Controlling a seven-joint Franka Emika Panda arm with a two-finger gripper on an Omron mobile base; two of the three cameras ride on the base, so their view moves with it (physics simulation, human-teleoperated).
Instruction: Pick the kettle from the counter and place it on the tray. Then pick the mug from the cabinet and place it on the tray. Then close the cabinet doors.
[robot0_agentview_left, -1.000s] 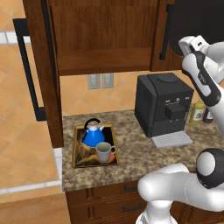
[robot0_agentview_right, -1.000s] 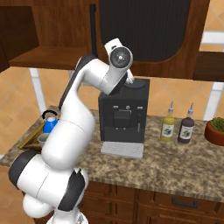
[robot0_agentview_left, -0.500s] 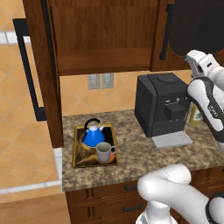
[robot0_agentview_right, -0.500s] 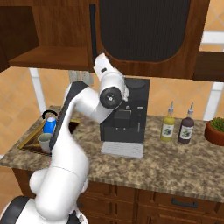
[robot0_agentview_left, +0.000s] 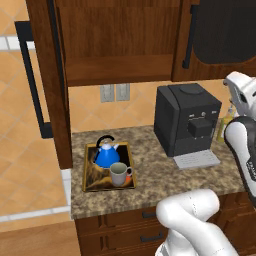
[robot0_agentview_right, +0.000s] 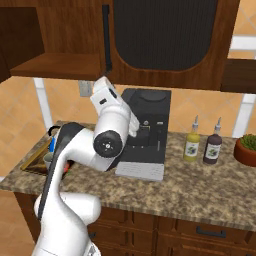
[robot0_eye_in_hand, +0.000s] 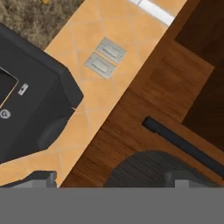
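Observation:
The blue kettle (robot0_agentview_left: 106, 155) and the grey mug (robot0_agentview_left: 119, 174) both stand on the gold-rimmed tray (robot0_agentview_left: 88, 172) at the left end of the counter (robot0_agentview_left: 150, 170). The cabinet (robot0_agentview_left: 117, 45) gapes in the middle, its shelf bare. Its left door (robot0_agentview_left: 47, 85) stands swung out. The right door (robot0_agentview_left: 225, 30) faces forward, its black bar handle (robot0_agentview_left: 187, 40) on its left edge. In the hand view my gripper (robot0_eye_in_hand: 116, 179) is open and holds nothing, well away from that door's bar handle (robot0_eye_in_hand: 183, 146). The arm (robot0_agentview_left: 245, 145) rises at the right, in front of the coffee machine.
A black coffee machine (robot0_agentview_left: 187, 117) stands on the counter right of the tray. Two bottles (robot0_agentview_right: 191, 145) and a potted plant (robot0_agentview_right: 247, 150) sit further right. Wall outlets (robot0_agentview_left: 114, 92) are under the cabinet. Dark drawers (robot0_agentview_left: 145, 225) run below the counter.
My gripper has opened wide. The arm has swung down and right, away from the right door's handle. Kettle, mug and tray have not moved.

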